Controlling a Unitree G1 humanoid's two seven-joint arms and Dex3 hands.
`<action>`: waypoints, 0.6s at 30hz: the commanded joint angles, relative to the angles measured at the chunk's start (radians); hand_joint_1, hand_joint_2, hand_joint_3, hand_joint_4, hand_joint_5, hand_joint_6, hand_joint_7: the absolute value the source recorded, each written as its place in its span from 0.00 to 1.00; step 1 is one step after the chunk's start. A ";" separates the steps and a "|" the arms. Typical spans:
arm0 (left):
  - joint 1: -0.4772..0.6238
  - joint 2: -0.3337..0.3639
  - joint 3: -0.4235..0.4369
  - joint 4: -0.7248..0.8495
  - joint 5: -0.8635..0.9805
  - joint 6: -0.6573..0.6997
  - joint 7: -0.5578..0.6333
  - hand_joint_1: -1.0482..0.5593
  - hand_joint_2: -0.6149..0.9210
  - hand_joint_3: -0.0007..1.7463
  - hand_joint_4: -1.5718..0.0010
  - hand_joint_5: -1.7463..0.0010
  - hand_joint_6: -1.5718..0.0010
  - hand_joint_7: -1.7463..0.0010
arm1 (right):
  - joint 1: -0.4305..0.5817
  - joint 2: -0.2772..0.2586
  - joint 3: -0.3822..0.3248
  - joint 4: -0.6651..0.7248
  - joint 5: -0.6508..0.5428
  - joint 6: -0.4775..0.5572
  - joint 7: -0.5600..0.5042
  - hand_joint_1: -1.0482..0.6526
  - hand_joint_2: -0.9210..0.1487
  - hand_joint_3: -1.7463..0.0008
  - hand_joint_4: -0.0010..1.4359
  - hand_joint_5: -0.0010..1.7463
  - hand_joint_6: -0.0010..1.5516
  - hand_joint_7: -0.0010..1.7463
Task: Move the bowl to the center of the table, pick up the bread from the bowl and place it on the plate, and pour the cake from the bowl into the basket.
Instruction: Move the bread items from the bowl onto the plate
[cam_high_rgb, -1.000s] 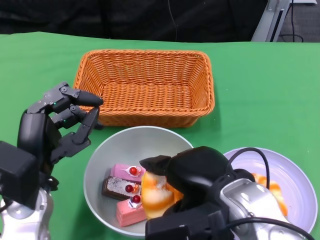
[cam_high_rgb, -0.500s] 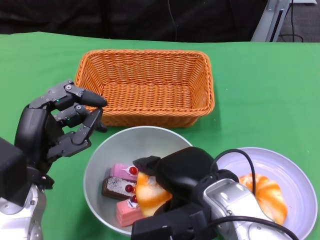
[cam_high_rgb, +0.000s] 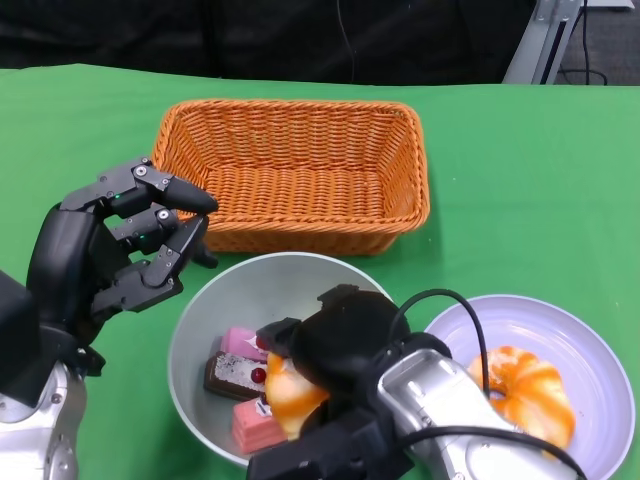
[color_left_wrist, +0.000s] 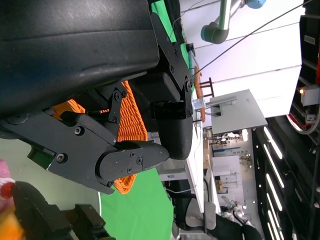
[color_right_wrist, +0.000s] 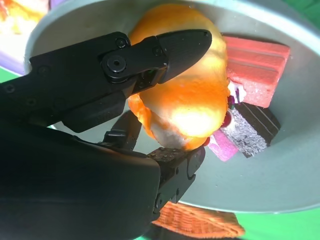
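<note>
A grey bowl (cam_high_rgb: 225, 300) sits at the front centre and holds pink cake slices (cam_high_rgb: 240, 344) and a brown one (cam_high_rgb: 226, 375). My right hand (cam_high_rgb: 338, 340) reaches into the bowl and is closing around an orange bread (cam_high_rgb: 288, 392) beside the cakes. The right wrist view shows the bread (color_right_wrist: 190, 100) between the hand's (color_right_wrist: 100, 75) still-open fingers, with the cakes (color_right_wrist: 257, 62) behind it. Another bread (cam_high_rgb: 522, 385) lies on the lavender plate (cam_high_rgb: 570, 325) at the right. My left hand (cam_high_rgb: 120, 245) hovers beside the bowl's left rim with fingers closed, holding nothing.
An orange wicker basket (cam_high_rgb: 290, 170) stands just behind the bowl, and my left fingertips are close to its front left corner. Its weave (color_left_wrist: 134, 125) shows behind the left fingers (color_left_wrist: 135, 155). Green cloth covers the table (cam_high_rgb: 520, 180).
My right hand has shifted left and a little lower over the bowl, uncovering the bread on the plate. My left hand rose slightly.
</note>
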 joint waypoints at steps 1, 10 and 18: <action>0.016 0.020 0.009 -0.029 -0.014 0.024 -0.011 0.46 0.84 0.44 0.49 0.21 0.45 0.45 | 0.037 -0.026 0.019 0.063 -0.012 0.008 -0.007 0.27 0.06 1.00 0.28 0.68 0.44 0.01; 0.036 0.036 0.001 -0.072 -0.052 0.094 -0.063 0.46 0.85 0.45 0.51 0.20 0.46 0.44 | 0.018 0.013 -0.010 0.119 0.050 0.046 0.017 0.48 0.06 1.00 0.47 0.75 0.51 0.01; 0.052 0.037 -0.008 -0.082 -0.050 0.101 -0.082 0.46 0.85 0.42 0.51 0.21 0.46 0.46 | 0.039 -0.002 -0.034 0.123 0.096 -0.009 -0.118 0.50 0.14 1.00 0.47 0.98 0.69 0.04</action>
